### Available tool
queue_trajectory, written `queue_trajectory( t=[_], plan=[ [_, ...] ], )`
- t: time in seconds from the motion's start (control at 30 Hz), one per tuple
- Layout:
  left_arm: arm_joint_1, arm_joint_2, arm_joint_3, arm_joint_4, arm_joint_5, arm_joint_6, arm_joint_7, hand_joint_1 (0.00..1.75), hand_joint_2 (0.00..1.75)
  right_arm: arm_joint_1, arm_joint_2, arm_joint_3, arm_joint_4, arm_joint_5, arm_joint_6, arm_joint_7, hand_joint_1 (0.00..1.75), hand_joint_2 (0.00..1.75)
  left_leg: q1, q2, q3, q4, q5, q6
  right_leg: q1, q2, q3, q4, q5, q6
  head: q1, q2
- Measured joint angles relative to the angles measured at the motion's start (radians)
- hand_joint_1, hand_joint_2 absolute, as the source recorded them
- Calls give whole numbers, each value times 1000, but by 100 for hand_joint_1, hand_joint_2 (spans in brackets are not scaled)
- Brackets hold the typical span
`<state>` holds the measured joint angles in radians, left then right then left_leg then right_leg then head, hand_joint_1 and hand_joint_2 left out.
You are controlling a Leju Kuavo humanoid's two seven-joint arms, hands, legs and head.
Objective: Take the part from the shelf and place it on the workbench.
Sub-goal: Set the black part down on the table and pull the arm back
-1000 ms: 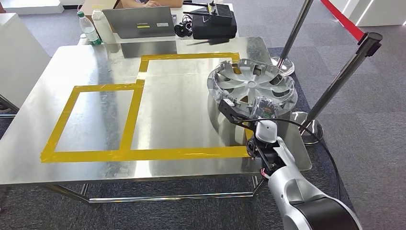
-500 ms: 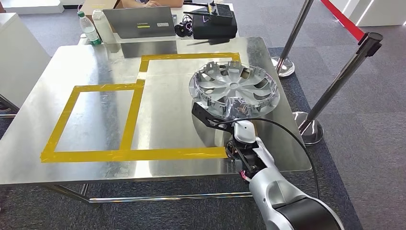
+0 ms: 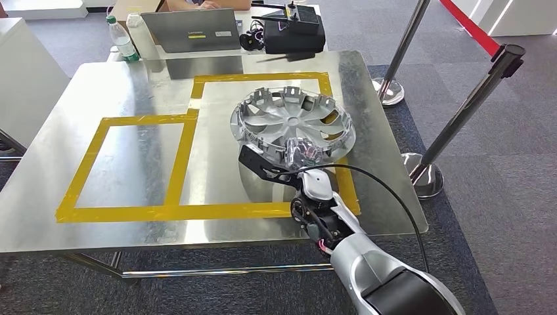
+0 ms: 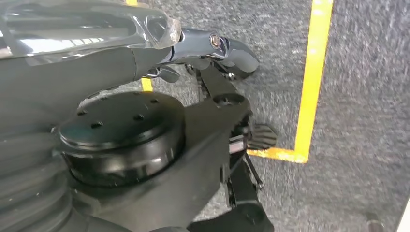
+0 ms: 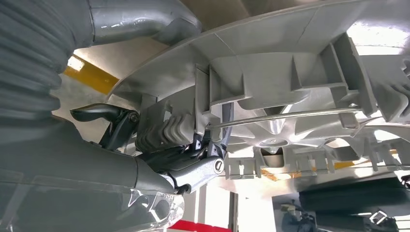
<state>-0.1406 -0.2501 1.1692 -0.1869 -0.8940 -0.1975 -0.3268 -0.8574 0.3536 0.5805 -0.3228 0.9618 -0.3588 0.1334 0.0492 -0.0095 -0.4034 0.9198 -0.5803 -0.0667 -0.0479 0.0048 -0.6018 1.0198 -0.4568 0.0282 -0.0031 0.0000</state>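
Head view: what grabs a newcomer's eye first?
The silver wheel cover, gripped at its near rim by the right hand above the steel workbench. Next, the yellow tape rectangles on the bench, and the red-belt stanchion to the right.

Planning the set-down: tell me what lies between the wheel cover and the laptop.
Bare steel tabletop crossed by yellow tape, between wheel cover and laptop, in the head view.

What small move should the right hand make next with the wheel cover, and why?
Probably lower it. The right hand grips the wheel cover by its near rim, over the yellow tape rectangle on the steel workbench; it looks tilted, not yet flat.
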Motion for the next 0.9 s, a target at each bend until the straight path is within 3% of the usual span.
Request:
queue_trajectory(
  t=[0.17, 0.57, 0.87, 0.9],
  plan=[
    [-5, -3, -4, 0, -4, -2, 26, 0, 175, 0, 0, 46, 0, -36, -8, 11, 175, 175, 0, 0, 1, 0, 0, 0, 0, 0, 0, 0, 0, 0, 0, 0],
    [-15, -9, -36, 0, -28, -57, -21, 0, 175, 0, 1, 154, 1, -103, -1, 9, 175, 175, 0, 0, 1, 0, 0, 0, 0, 0, 1, 0, 0, 0, 0, 0],
    [-19, -14, -49, 0, -19, -36, -7, 0, 175, -5, 1, 190, 13, -94, -1, 16, 175, 175, 0, 0, 1, 0, 0, 0, 0, 0, 1, 0, 0, 0, 0, 0],
    [-19, -14, -49, 0, -19, -35, -4, 0, 175, -6, 1, 191, 14, -90, -2, 17, 175, 131, 0, 0, 1, 0, 0, 0, 0, 0, 1, 0, 0, 0, 0, 0]
  ],
)
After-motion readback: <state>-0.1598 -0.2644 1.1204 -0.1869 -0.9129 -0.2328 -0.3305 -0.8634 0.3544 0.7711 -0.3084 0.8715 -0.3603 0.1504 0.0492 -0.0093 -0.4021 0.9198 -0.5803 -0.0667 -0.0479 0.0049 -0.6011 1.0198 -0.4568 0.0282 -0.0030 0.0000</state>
